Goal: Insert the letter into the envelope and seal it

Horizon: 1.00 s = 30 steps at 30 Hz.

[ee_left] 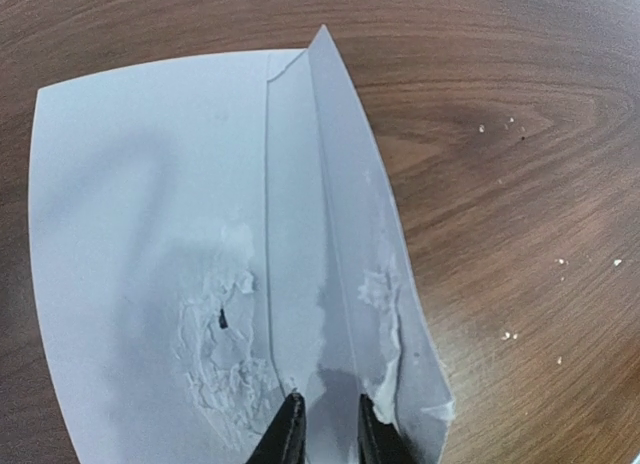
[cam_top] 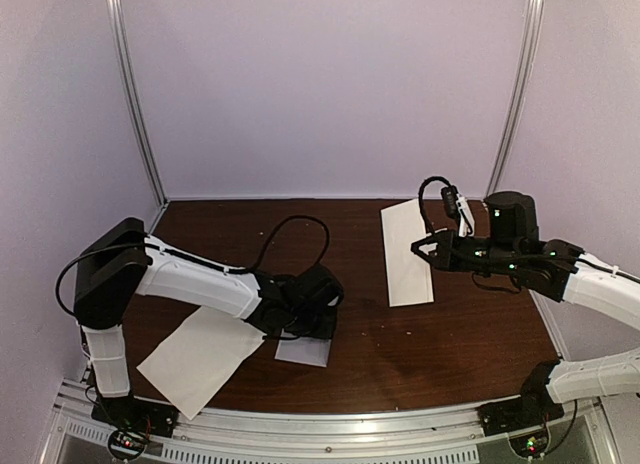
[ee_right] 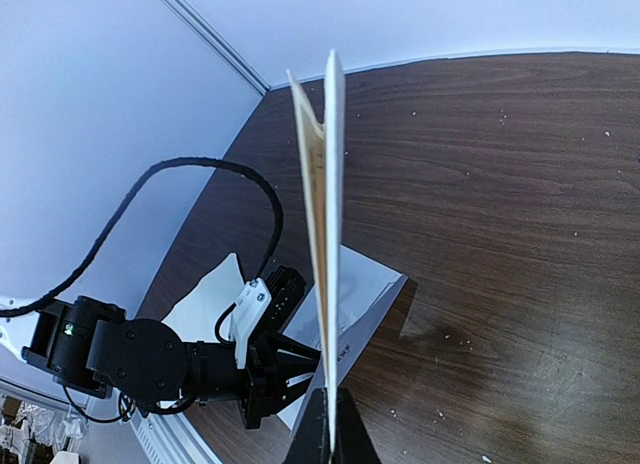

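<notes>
A plain sheet [cam_top: 200, 359] lies flat on the table [cam_top: 480, 344] at the near left, partly under the left arm. That arm rises from its base to a high elbow. Its forearm slants down and rightward to the table's middle, with the wrist bent so the tool points down.

The left gripper [ee_left: 327, 436] stands on the near end of the envelope [ee_left: 150, 234], which lies on the wood just right of the sheet. One long fold of the envelope is raised into a ridge. The fingers [ee_left: 288, 434] stand narrowly apart astride that ridge, with paper between them. I cannot tell whether they pinch it. The envelope's face is scuffed and torn in patches near the tips.

Well to the right, toward the back, the letter [cam_top: 405, 259] is held off the table, broad face up. It is a folded white oblong whose two layers part slightly at the far end. The right gripper [ee_right: 328, 429] is clamped tight on the middle of its right long edge. The right arm reaches in from the right edge, its forearm about level and its tool pointing left.
</notes>
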Tool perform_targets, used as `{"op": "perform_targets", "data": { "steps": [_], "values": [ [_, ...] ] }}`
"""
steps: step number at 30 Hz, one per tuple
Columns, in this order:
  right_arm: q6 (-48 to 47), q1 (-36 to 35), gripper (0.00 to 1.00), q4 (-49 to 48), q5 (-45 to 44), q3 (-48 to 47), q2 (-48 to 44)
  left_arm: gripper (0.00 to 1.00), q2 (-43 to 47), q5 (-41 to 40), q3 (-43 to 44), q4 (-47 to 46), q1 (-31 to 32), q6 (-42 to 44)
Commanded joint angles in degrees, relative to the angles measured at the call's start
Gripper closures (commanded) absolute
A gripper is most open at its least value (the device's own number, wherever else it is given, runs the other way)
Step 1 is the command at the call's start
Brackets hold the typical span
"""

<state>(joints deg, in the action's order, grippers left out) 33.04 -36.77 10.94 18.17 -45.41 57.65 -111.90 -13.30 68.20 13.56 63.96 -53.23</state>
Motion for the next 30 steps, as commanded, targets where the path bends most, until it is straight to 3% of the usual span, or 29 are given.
{"op": "perform_targets", "data": {
  "steps": [1, 30],
  "values": [
    [0.5, -0.4, 1.0, -0.4, -0.5, -0.9, 0.4, 0.81, -0.9, 1.6, 1.1, -3.5, 0.3, 1.2],
    [1.6, -1.7, 1.0, -2.2, -0.3, -0.1, 2.1, 0.87, -2.6, 1.6, 4.6, -7.9, 2.0, 2.6]
  ]
}}
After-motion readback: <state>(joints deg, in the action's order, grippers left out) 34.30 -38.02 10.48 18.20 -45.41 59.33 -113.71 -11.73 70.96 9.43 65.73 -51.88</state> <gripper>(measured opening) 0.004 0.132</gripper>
